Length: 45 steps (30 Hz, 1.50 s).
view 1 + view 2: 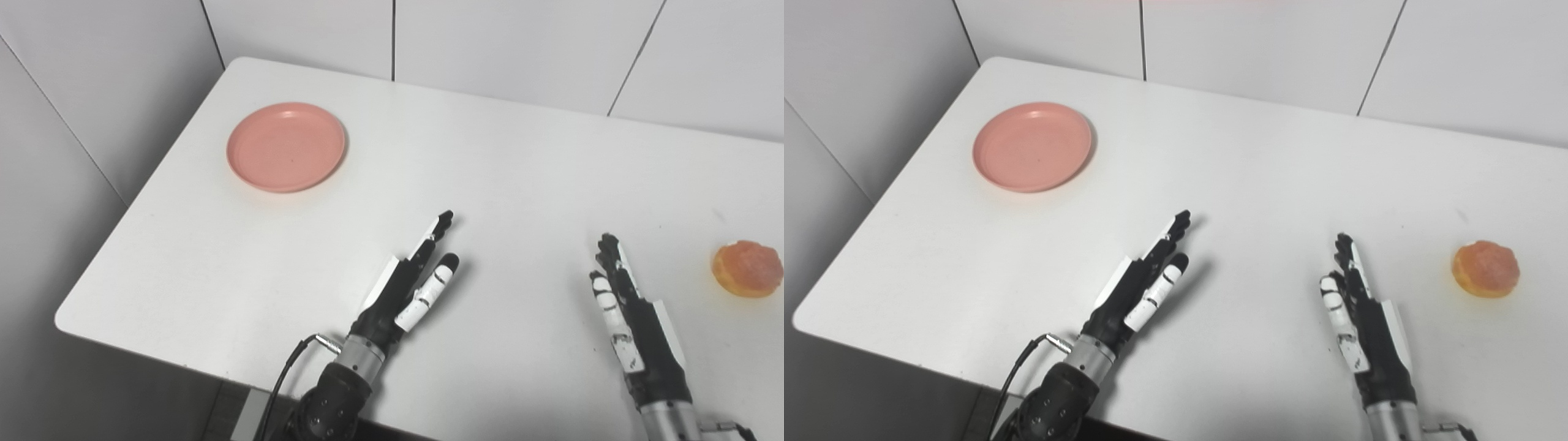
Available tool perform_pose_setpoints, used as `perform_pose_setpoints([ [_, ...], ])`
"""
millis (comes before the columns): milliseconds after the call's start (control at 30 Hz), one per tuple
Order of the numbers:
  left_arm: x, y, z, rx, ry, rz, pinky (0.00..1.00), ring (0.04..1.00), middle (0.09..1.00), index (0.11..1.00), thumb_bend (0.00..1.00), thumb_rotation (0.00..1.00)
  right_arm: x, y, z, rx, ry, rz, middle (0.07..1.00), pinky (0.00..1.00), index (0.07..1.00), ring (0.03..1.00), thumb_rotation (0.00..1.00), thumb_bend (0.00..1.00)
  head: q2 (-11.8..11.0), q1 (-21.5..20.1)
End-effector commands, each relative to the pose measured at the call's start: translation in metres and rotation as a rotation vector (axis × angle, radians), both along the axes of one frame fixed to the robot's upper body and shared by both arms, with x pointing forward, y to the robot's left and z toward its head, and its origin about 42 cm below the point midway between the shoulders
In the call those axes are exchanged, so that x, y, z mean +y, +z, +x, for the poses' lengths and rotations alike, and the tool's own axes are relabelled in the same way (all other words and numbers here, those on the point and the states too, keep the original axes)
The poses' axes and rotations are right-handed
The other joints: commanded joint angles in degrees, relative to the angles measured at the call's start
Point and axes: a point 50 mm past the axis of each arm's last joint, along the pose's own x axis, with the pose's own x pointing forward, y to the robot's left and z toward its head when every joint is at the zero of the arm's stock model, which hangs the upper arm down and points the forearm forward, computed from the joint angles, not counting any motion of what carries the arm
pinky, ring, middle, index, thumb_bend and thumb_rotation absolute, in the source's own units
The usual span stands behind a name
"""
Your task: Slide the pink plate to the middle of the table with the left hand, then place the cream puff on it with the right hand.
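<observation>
**Plate at the far left corner, both hands empty**

The pink plate (286, 147) lies flat on the white table (490, 177), near its far left corner. The left hand (409, 283) hovers nearer the robot than the plate and well apart from it, fingers (437, 228) stretched out straight, holding nothing. The right hand (631, 312) is likewise extended and empty. The cream puff (747, 269) sits far across the table from the plate, to the right of the right hand.

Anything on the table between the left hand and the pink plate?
No: only bare white table lies between the left hand and the pink plate, in both eye views.
</observation>
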Motion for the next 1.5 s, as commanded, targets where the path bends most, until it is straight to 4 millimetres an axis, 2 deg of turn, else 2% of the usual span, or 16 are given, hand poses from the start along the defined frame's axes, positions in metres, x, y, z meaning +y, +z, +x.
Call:
perform_pose_setpoints([
  [0,-0.016,-0.005,0.000,0.027,-0.039,-0.001,0.97,0.999,1.000,1.000,0.47,1.00,-0.008,-0.001,0.000,-0.023,-0.007,0.003,1.000,1.00,1.000,1.000,1.00,0.13,-0.8,1.2],
  [133,-0.023,-0.009,0.002,0.026,-0.039,-0.016,0.97,1.000,1.000,1.000,0.47,1.00,-0.010,-0.003,0.002,-0.015,-0.006,0.020,1.000,1.00,1.000,1.000,1.00,0.10,-2.4,3.6],
  [200,-0.026,-0.010,0.003,0.028,-0.038,-0.020,0.97,1.000,1.000,1.000,0.47,1.00,-0.010,-0.002,0.002,-0.011,-0.004,0.030,1.000,1.00,1.000,1.000,1.00,0.02,-2.7,3.9],
  [233,-0.027,-0.011,0.003,0.028,-0.038,-0.022,0.97,1.000,1.000,1.000,0.47,1.00,-0.010,-0.002,0.002,-0.009,-0.003,0.028,1.000,1.00,1.000,1.000,1.00,0.01,-2.7,4.0],
  [533,-0.026,-0.011,0.003,0.031,-0.033,-0.024,0.98,1.000,1.000,1.000,0.46,1.00,-0.009,0.004,-0.002,-0.014,-0.002,0.005,1.000,1.00,1.000,1.000,1.00,0.00,-2.5,3.9],
  [833,-0.019,-0.003,0.002,0.016,-0.037,-0.015,0.98,1.000,1.000,1.000,0.45,1.00,0.000,0.012,-0.006,-0.016,-0.005,0.027,1.000,1.00,1.000,1.000,1.00,0.00,-1.7,3.9],
  [1067,-0.010,0.013,0.008,-0.034,-0.031,-0.013,0.97,0.992,0.999,1.000,0.44,1.00,0.002,0.014,-0.005,-0.014,-0.005,0.017,1.000,1.00,1.000,1.000,1.00,0.00,-2.0,4.5],
  [1133,-0.008,0.019,0.009,-0.046,-0.023,-0.037,0.96,0.981,0.983,0.985,0.47,1.00,0.002,0.015,-0.004,-0.015,-0.007,0.009,1.000,1.00,1.000,1.000,1.00,0.00,-2.1,4.7],
  [1467,0.004,0.061,0.018,-0.158,-0.018,-0.080,1.00,1.000,1.000,0.984,0.49,1.00,0.005,0.016,-0.002,-0.021,-0.006,0.005,1.000,1.00,1.000,1.000,1.00,0.00,-2.2,5.5],
])
